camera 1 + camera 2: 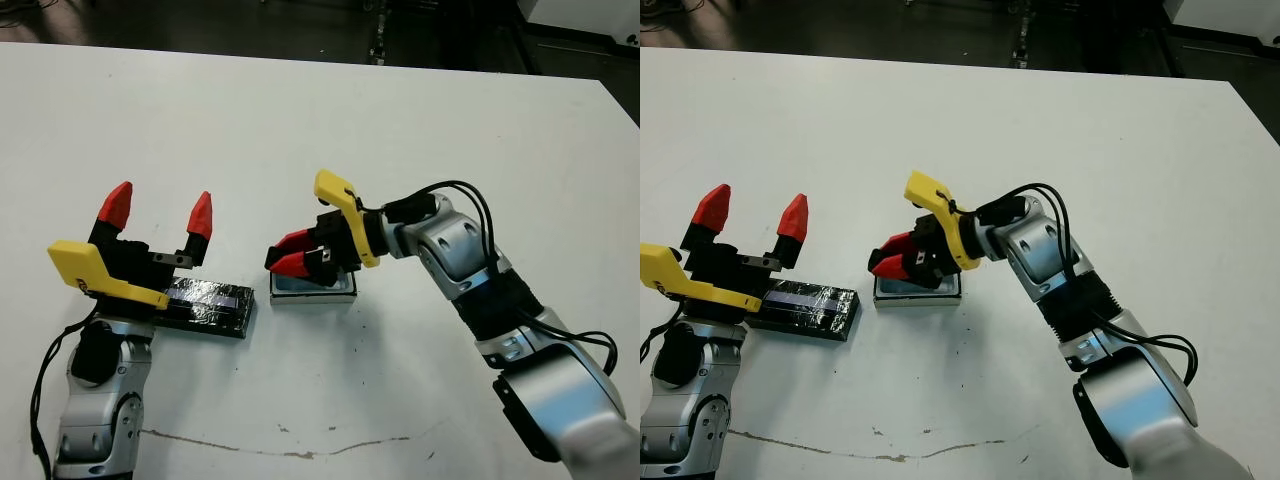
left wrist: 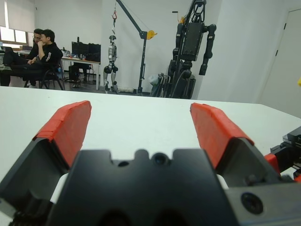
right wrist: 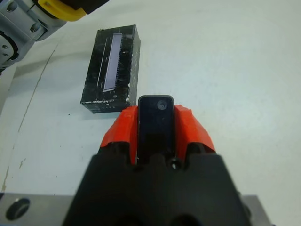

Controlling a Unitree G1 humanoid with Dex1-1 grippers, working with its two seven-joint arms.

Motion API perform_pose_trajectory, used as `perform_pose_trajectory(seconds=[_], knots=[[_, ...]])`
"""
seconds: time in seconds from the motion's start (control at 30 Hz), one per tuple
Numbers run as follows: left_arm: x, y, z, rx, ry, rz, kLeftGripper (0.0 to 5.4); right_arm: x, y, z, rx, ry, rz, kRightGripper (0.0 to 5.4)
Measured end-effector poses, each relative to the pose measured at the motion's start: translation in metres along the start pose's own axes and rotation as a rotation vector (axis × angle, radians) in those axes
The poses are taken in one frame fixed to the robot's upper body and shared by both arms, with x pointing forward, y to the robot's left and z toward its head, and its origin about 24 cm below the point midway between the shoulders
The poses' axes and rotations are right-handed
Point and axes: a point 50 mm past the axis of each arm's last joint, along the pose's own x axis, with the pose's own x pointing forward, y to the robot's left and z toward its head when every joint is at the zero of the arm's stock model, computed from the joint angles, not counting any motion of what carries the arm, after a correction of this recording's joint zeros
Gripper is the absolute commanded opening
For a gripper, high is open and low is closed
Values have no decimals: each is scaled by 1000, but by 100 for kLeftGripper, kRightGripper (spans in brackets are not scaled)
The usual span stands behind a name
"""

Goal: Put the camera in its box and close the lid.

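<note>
White table (image 1: 300, 120): right gripper (image 1: 293, 256) clamps the camera (image 3: 155, 127) directly over the box (image 1: 314, 288), long axis along its fingers. Lid (image 1: 208, 304) lies beside the box, under the wide-open left gripper (image 1: 158, 215), the nearer arm.

White table (image 1: 300, 120) fills most of both head views; surface matte. A thin, wavy dark scratch or crack line (image 1: 270, 447) runs across the lower part of the left eye view, from lower left toward lower centre. A few small dark specks lie near it.

Beyond the table's far edge, top of frame: dark floor (image 1: 300, 30), with an upright dark stand or post (image 1: 378, 40) at top centre.

Left wrist view, background: seated people (image 2: 42, 52) at upper left beside desks with monitors (image 2: 87, 48). A small humanoid figure (image 2: 111, 59) hangs under a hoist frame (image 2: 136, 33), upper centre. A larger dark humanoid (image 2: 193, 37) stands right of it. White wall, door (image 2: 287, 61) at right.
</note>
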Motion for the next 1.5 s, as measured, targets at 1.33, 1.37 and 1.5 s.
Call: perform_pose_trajectory(seconds=[1.33, 1.37, 1.5], knots=[[0, 0, 0, -2, 0, -1, 540, -11, 1, -12, -56, 38, 15, 168], [0, 0, 0, -2, -1, -1, 540, -11, 1, -12, -60, 36, 16, 168], [0, 0, 0, -4, -1, -2, 540, -11, 1, -13, -66, 33, 22, 168]])
